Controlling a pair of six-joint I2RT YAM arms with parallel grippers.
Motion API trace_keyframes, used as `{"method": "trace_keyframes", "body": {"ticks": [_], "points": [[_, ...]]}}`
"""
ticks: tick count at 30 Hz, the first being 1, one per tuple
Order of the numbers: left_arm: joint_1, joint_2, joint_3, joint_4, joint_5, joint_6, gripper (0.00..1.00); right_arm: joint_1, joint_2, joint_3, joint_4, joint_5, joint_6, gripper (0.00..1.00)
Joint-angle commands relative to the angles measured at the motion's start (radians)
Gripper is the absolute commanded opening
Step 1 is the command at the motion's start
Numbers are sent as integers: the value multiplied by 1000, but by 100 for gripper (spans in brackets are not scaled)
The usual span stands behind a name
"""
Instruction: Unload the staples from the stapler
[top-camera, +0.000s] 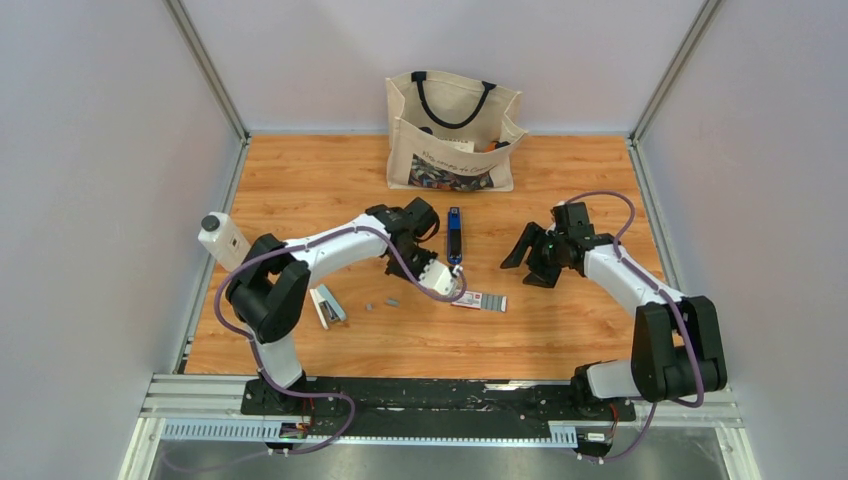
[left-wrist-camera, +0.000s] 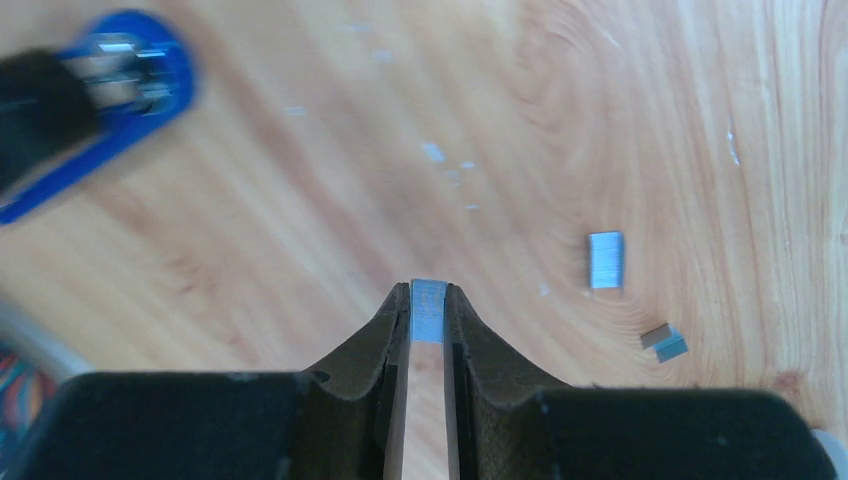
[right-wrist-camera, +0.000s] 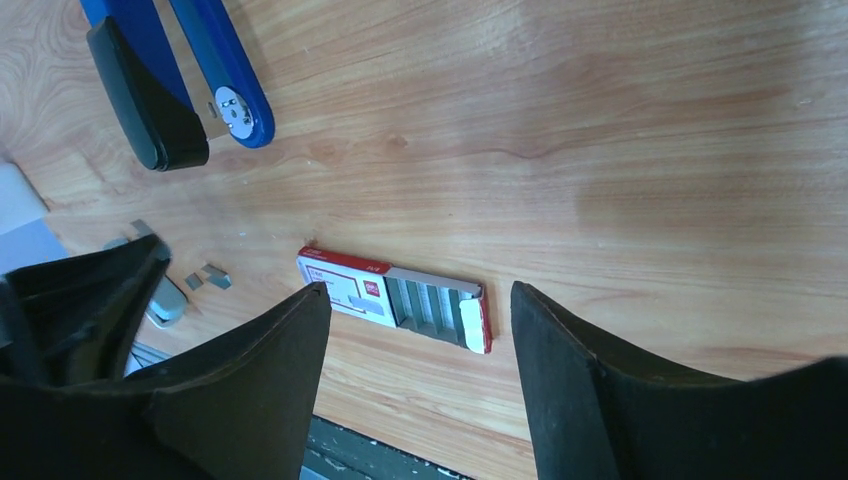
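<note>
Slim blue stapler (top-camera: 455, 236), flat grey metallic staples (left-wrist-camera: 605, 260), grained wooden table (top-camera: 560, 330)

left pincer (left-wrist-camera: 427, 298): clamped on staple strip (left-wrist-camera: 427, 318) | stapler (left-wrist-camera: 110, 90): blurred, upper left | loose strips (left-wrist-camera: 605, 260): two, on table (left-wrist-camera: 300, 220), right

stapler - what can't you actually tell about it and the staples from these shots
- stapler, left wrist view: blurred, cut off by the left edge; right wrist view: top edge cuts it. Whether it's emptied is hidden.
- staples, top view: too small to count.
- bag, top view: its walls hide the contents.
</note>
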Motion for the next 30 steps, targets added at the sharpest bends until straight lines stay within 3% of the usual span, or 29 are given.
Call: {"method": "trace_keyframes", "body": {"ticks": [1, 6, 11, 14, 16, 21, 27, 30], "points": [[-3, -114, 188, -83, 122, -220, 23, -4, -68, 16, 40, -57, -33, 70], [35, -187, 394, -166, 347, -470, 23, 2, -229, 18, 108, -153, -58, 73], [132, -269, 458, -27, 616, -864, 23, 13, -404, 12, 158, -248, -88, 74], [216, -299, 414, 233, 810, -1240, 24, 57, -514, -5, 235, -288, -88, 74], [259, -319, 335, 502, 901, -1601, 27, 106, -571, 5, 253, -282, -120, 74], [298, -345, 121, 1142, 946, -2240, 29, 189, -633, 35, 328, -307, -121, 72], [298, -338, -58, 1686, 911, -2708, 29, 209, -548, 127, 402, -397, -64, 69], [296, -361, -114, 1722, 880, -2723, 29, 238, -508, 168, 425, -409, -68, 68]]}}
